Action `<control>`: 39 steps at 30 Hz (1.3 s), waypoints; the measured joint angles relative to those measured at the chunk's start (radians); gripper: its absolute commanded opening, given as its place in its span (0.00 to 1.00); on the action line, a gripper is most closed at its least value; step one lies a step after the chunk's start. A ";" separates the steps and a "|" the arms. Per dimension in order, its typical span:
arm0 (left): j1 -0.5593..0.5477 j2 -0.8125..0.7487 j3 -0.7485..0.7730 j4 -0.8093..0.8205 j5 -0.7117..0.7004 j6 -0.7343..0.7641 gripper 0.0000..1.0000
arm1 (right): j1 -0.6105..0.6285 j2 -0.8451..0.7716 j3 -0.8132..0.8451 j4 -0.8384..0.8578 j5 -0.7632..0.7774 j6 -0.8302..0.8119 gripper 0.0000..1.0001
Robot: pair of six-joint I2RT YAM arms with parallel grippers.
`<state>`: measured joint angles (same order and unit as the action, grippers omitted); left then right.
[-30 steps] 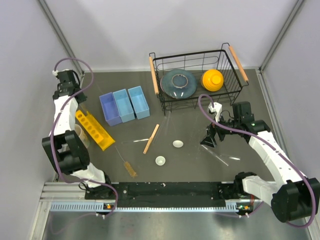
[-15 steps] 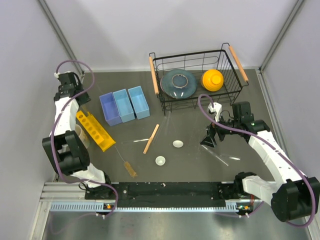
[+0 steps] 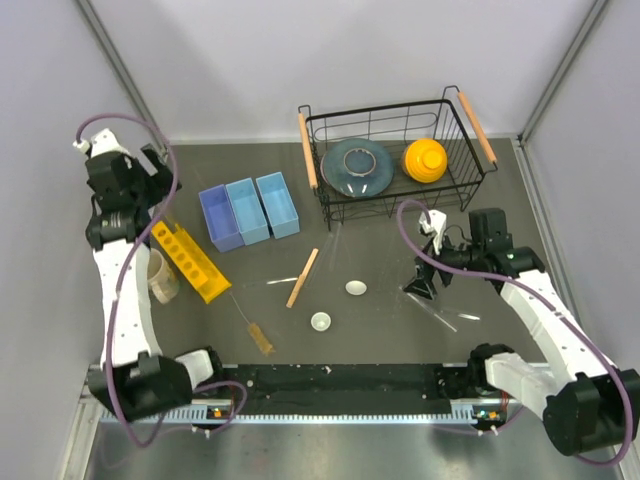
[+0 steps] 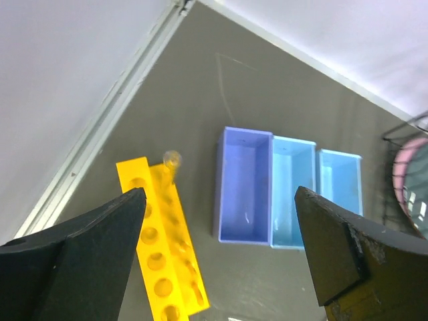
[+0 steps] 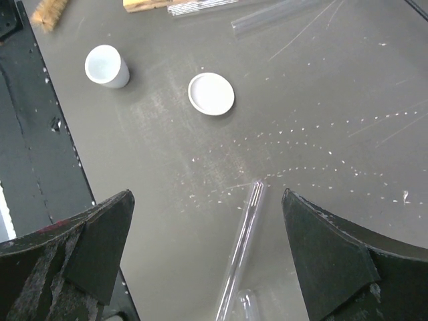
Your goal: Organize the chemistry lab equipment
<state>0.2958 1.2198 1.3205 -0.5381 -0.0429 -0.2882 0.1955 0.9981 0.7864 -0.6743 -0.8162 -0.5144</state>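
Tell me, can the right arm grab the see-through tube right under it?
Probably yes. The right arm hangs over the clear tube, its jaws open wide and pointing down at it. Nothing lies on the tube; the small white dish sits well apart.

Left arm (image 3: pixel 118 290), right arm (image 3: pixel 548 312): white rounded links, black joint housings. Mauve cable (image 3: pixel 128 122) loops off each wrist. Left claw (image 4: pixel 219 200), right claw (image 5: pixel 207 200): matte black wedge fingers (image 5: pixel 334 267), edges scuffed.
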 measured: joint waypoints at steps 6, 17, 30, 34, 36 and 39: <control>-0.006 -0.241 -0.105 -0.018 0.125 -0.025 0.99 | -0.002 -0.036 -0.004 -0.037 0.019 -0.068 0.93; -0.021 -0.556 -0.310 -0.097 0.422 -0.058 0.99 | -0.013 -0.037 0.072 -0.357 0.328 -0.378 0.89; -0.082 -0.677 -0.509 -0.129 0.697 -0.068 0.99 | -0.251 0.149 -0.027 -0.443 0.560 -0.747 0.80; -0.083 -0.704 -0.545 -0.141 0.723 -0.067 0.99 | -0.251 0.190 -0.039 -0.396 0.560 -0.786 0.78; -0.085 -0.712 -0.550 -0.150 0.732 -0.067 0.99 | -0.250 0.207 -0.055 -0.370 0.561 -0.800 0.77; -0.086 -0.721 -0.551 -0.159 0.741 -0.068 0.99 | -0.245 0.222 -0.087 -0.332 0.562 -0.814 0.76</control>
<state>0.2100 0.4992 0.7692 -0.6975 0.6983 -0.3561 -0.0490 1.2198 0.6991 -1.0065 -0.2543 -1.3289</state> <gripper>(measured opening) 0.990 0.770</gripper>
